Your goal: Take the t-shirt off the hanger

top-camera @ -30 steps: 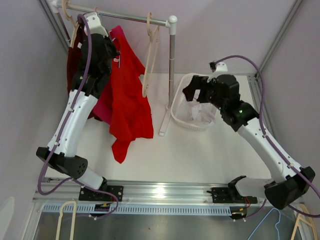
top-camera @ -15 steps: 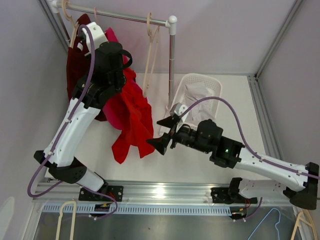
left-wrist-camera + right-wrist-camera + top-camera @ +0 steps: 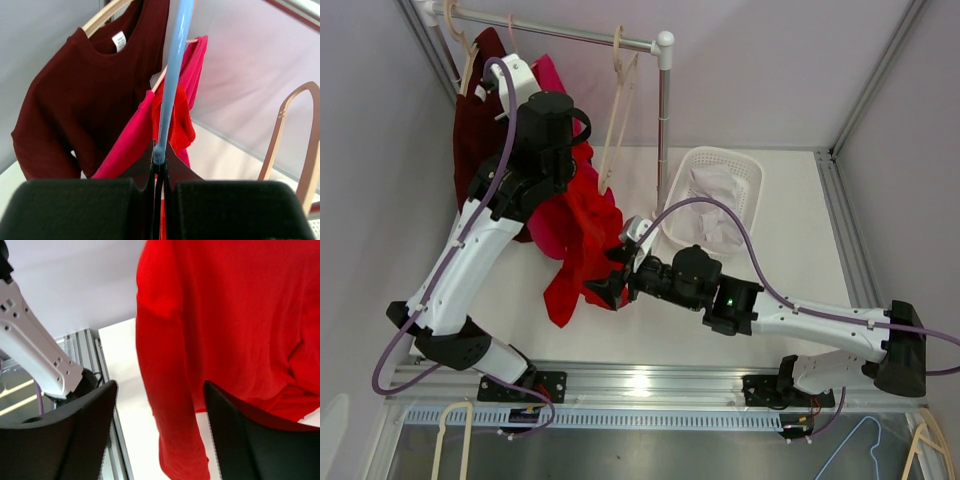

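A red t-shirt (image 3: 588,232) hangs on a light blue hanger (image 3: 172,75), off the rail and in front of it. My left gripper (image 3: 552,128) is shut on the hanger's thin stem, and in the left wrist view (image 3: 159,160) the stem runs up from between its closed fingers. My right gripper (image 3: 612,278) is open at the shirt's lower edge. In the right wrist view the red sleeve (image 3: 172,430) hangs between its two spread fingers (image 3: 160,390), apart from both pads.
A maroon shirt (image 3: 475,120) and a pink shirt (image 3: 542,215) hang on the rail (image 3: 570,35) at the back left. An empty wooden hanger (image 3: 620,110) hangs by the rack's post (image 3: 663,120). A white basket (image 3: 745,178) of pale cloth stands at the right.
My right arm has swung from the basket leftward across the table to the red shirt's lower edge. My left arm has carried the hanger and shirt a little back toward me.
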`<state>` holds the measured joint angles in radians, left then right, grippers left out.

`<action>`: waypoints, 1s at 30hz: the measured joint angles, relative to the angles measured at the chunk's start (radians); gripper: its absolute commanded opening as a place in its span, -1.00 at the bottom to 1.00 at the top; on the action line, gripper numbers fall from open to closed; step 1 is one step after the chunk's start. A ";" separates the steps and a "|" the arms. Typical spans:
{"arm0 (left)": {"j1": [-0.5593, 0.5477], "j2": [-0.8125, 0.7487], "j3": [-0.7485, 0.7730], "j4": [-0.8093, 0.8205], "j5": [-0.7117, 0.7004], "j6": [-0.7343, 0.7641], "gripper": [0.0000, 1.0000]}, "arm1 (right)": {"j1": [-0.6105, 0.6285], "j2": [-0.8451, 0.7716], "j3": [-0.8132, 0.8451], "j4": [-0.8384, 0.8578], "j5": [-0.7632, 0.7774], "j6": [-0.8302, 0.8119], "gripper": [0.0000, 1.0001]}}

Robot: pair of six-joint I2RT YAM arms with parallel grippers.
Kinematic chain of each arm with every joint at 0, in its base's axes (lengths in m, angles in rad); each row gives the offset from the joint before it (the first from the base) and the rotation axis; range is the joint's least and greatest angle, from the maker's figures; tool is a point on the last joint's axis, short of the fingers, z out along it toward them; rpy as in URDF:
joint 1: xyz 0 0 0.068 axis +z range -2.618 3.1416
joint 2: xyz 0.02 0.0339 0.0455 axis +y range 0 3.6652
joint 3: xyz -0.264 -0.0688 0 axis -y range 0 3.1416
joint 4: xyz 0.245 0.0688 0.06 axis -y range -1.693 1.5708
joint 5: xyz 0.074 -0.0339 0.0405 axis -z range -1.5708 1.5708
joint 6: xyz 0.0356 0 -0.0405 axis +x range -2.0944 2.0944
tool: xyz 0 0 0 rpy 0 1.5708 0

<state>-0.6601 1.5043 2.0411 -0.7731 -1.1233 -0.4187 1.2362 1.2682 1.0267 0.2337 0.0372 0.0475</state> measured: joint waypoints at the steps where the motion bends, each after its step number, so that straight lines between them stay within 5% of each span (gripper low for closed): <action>1: 0.000 -0.001 -0.005 0.001 0.002 -0.002 -0.99 | 0.000 0.000 0.002 0.007 0.008 -0.002 0.30; 2: 0.000 -0.003 -0.011 0.000 0.005 -0.005 -0.99 | 0.000 0.000 0.006 0.013 0.017 -0.007 -0.23; 4: 0.000 -0.009 -0.029 0.000 0.014 -0.015 -0.99 | 0.000 0.000 0.018 0.019 0.033 -0.011 -0.58; 5: 0.000 -0.011 -0.037 0.000 0.020 -0.019 -0.99 | 0.001 0.000 0.026 0.019 0.038 -0.018 -0.91; 6: -0.001 -0.011 -0.043 0.000 0.026 -0.023 -0.99 | 0.002 0.000 0.032 0.019 0.043 -0.025 -1.00; 30: 0.023 0.114 -0.051 0.021 0.134 -0.040 -0.98 | 0.426 -0.258 -0.047 -0.202 0.411 -0.062 -1.00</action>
<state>-0.6376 1.6184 1.9896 -0.7525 -0.9894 -0.4583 1.6623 1.0103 0.9794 0.0319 0.4484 -0.0147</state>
